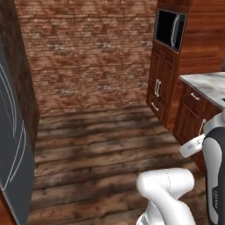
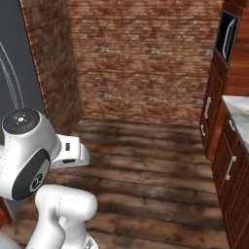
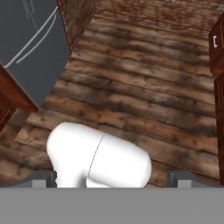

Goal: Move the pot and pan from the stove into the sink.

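Robot: the white arm [image 2: 29, 160] is sitting folded over its base, facing the red brick wall [image 1: 88, 48] across the brown plank floor [image 1: 101, 145].
End effector [image 3: 111, 179]: its dark fingertips are standing wide apart, gripping nothing, pointing down at the floor.
Counter: a grey marble top [image 1: 206, 85] on reddish wooden cabinets is lying to the right.
Pot, pan, stove, sink: I cannot place them from here; probably further along that counter, so the base likely needs driving first.

hand [image 3: 113, 180] w/ jaws spread wide, nothing btwn, facing wood floor [image 3: 144, 100]
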